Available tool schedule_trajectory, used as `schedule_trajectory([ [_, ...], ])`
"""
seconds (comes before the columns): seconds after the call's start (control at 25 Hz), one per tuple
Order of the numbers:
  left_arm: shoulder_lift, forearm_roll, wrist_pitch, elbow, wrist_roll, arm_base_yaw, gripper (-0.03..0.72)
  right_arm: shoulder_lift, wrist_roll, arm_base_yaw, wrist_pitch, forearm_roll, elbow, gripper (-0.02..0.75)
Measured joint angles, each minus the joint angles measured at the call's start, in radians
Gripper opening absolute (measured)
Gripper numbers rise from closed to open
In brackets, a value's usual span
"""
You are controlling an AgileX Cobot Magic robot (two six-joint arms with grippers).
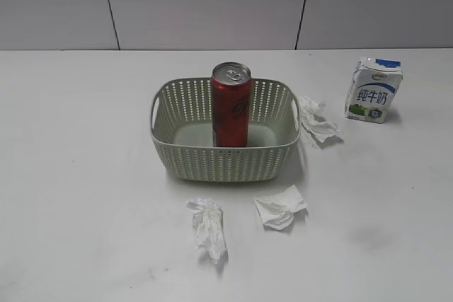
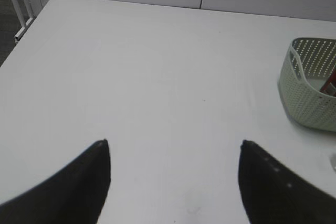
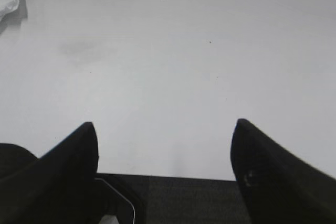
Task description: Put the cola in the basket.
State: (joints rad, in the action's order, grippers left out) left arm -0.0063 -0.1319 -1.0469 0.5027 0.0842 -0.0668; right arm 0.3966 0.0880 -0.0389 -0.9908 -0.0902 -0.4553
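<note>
Standing upright inside the basket [image 1: 224,157], the cola [image 1: 231,107] clears its rim; both claws [image 2: 173,182] [image 3: 164,161] gape apart over bare table [image 1: 78,175].

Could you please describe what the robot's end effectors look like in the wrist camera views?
Only the fingers show. The left end effector has two matte black fingers tapering to rounded tips; one carries small pale dots along its inner edge. The right end effector has the same dark, fin-shaped fingers. No cables, sleeves or lettering are visible, and neither arm appears in the exterior view.
</note>
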Motion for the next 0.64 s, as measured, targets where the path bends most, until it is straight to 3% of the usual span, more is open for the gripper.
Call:
schedule_trajectory([
  [0.4, 0.0, 0.0, 0.0, 0.0, 0.0, 0.0, 0.573, -0.359, -0.001, 0.0, 0.035, -0.001, 0.031, 0.594],
  [0.64, 0.0, 0.0, 0.0, 0.0, 0.0, 0.0, 0.573, -0.401, -0.001, 0.0, 0.04, 0.0, 0.035, 0.594],
])
